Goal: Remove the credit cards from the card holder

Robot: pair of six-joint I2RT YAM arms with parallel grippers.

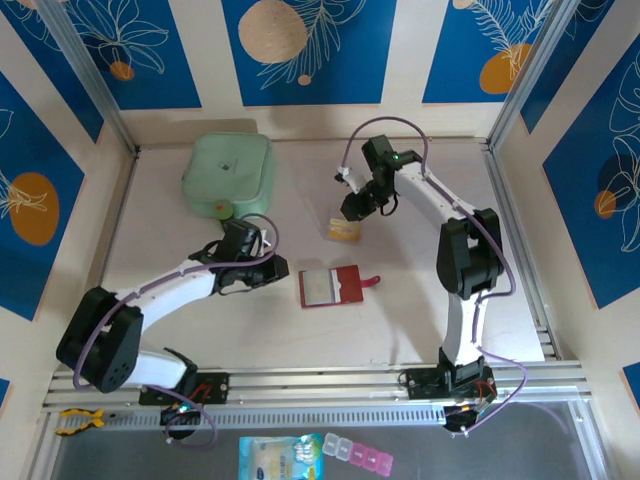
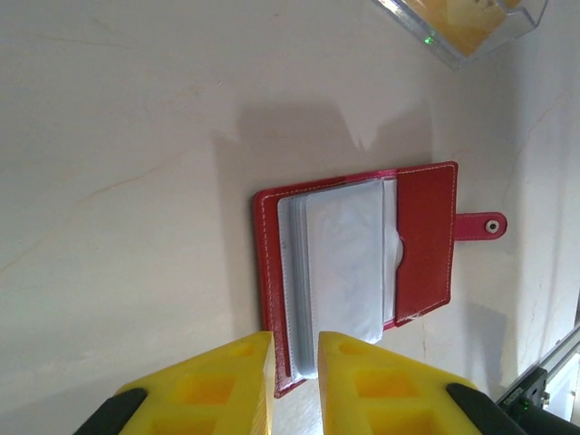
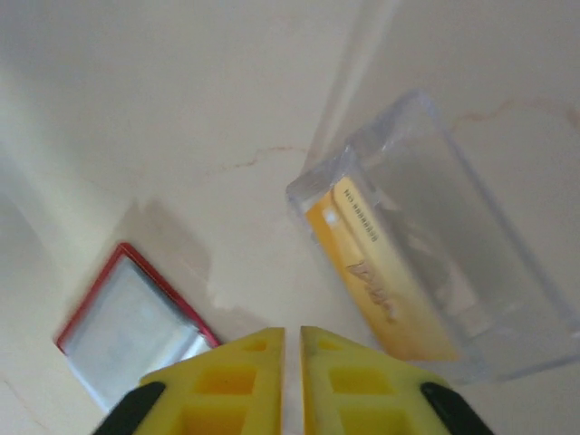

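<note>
Two grippers logged, working outward from the bases. Nearest me, the left gripper (image 2: 294,362) sat at the card holder's edge opposite the snap tab (image 2: 480,226). Its fingers were part open with a small gap between, and I saw nothing pinched. It was not touching the holder.

The card holder (image 2: 362,263) lay open and flat. Its long axis ran across the table and the tab pointed toward the right arm's side. The pale grey sleeves (image 2: 340,263) faced up. I could not tell if a card remained in them.

Beyond the card holder, on its far side, the right gripper (image 3: 292,340) hung over a clear box (image 3: 471,245). Its fingers were drawn nearly shut on nothing. One yellowish credit card (image 3: 381,290) lay inside that box, its long axis along the box's length.

Farthest from the holder, off toward the left arm's side, stood the mint-green case (image 1: 228,172).

Judgement: one card looked delivered, so the step in hand was the return for the next. That called for spreading the right fingers, approaching the sleeves from the tab side, and steadying the holder with the left.
</note>
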